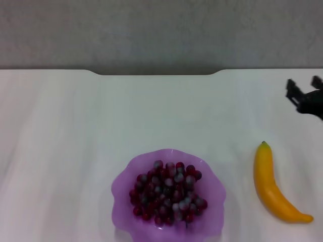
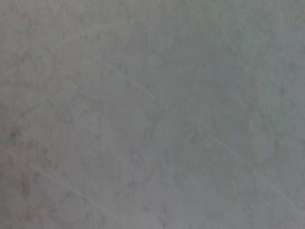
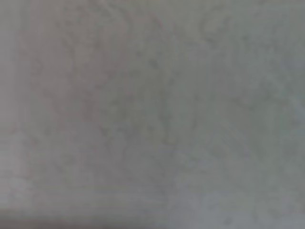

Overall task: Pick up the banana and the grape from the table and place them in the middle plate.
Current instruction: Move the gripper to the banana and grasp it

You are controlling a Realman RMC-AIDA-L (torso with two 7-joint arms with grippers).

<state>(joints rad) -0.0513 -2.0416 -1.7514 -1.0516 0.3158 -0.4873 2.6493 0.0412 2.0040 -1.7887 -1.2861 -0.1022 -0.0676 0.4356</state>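
The bunch of dark red-purple grapes lies inside the purple scalloped plate at the front middle of the white table. The yellow-orange banana lies on the table to the right of the plate, its green stem tip pointing away from me. My right gripper is at the far right edge of the head view, above the table and beyond the banana, with its two black fingers spread apart and nothing between them. My left gripper is out of view. Both wrist views show only the grey wall.
The table's far edge has a shallow notch, with a grey wall behind it. Bare tabletop lies to the left of the plate and between the plate and the banana.
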